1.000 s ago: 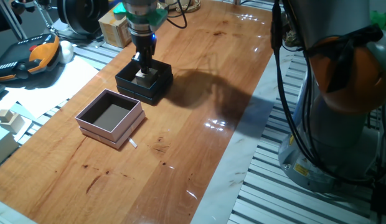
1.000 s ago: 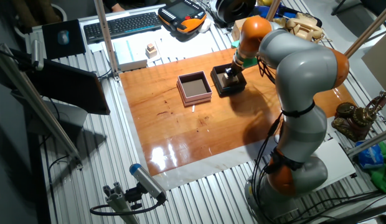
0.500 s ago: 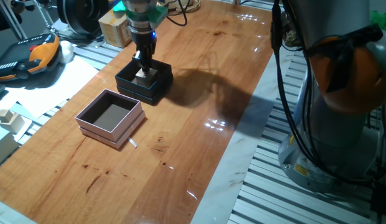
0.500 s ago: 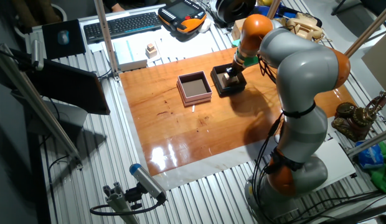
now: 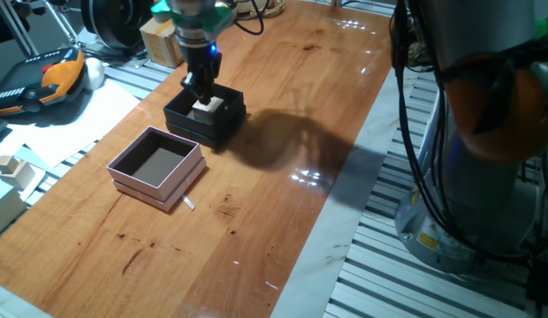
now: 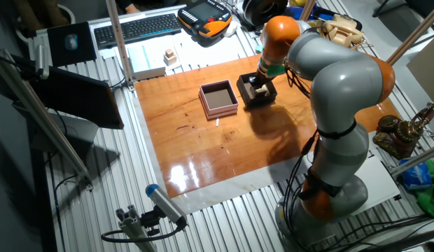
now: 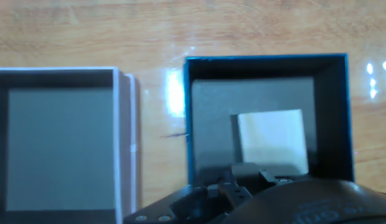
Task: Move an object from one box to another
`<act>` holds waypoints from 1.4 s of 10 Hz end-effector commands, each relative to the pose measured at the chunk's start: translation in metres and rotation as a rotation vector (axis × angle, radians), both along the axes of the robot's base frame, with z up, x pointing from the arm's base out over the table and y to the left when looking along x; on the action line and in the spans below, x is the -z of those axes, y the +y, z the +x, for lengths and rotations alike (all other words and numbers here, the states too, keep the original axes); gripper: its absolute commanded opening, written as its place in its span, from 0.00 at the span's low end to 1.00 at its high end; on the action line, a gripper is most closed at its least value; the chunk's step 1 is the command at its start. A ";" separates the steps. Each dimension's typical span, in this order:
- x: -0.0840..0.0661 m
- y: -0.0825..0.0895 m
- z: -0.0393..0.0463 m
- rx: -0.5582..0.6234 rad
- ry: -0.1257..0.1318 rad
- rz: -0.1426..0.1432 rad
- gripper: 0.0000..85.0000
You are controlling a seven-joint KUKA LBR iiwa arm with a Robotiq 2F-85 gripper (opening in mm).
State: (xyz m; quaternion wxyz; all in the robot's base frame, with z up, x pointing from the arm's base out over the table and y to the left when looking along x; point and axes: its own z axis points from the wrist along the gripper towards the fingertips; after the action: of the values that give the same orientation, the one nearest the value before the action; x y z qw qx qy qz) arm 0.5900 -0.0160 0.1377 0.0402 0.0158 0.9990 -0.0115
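Tool (image 5: 201, 92) hangs just over the square shallow black box (image 5: 181, 116) at the far side of the glossy wooden tabletop (image 5: 283, 106); I cannot tell from any view whether its fingers are spread or together, and it does not look clamped on anything. The small pale beige wooden cube (image 7: 271, 141) sits on that box's pale floor, toward the side away from the square pale pink box with the dark inside (image 5: 156, 164), which stands close by, apart and empty. Cube looks light, rigid and smooth-faced, not fragile, so best pinched across two opposite flat faces near mid-height, squarely, since slick wood may slip or twist if caught on a corner.
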 end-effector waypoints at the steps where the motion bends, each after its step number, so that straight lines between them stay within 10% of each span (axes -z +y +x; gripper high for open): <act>1: -0.003 0.006 -0.0008 0.010 0.003 -0.007 0.00; 11: -0.022 0.059 -0.0127 0.045 0.022 0.008 0.00; 13: -0.022 0.059 -0.0127 0.000 0.015 -0.032 0.00; 14: -0.022 0.059 -0.0127 -0.030 0.019 0.016 0.00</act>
State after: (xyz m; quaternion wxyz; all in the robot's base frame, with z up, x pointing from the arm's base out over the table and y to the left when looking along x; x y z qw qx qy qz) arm 0.5773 0.0431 0.1596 0.0308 0.0030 0.9995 -0.0098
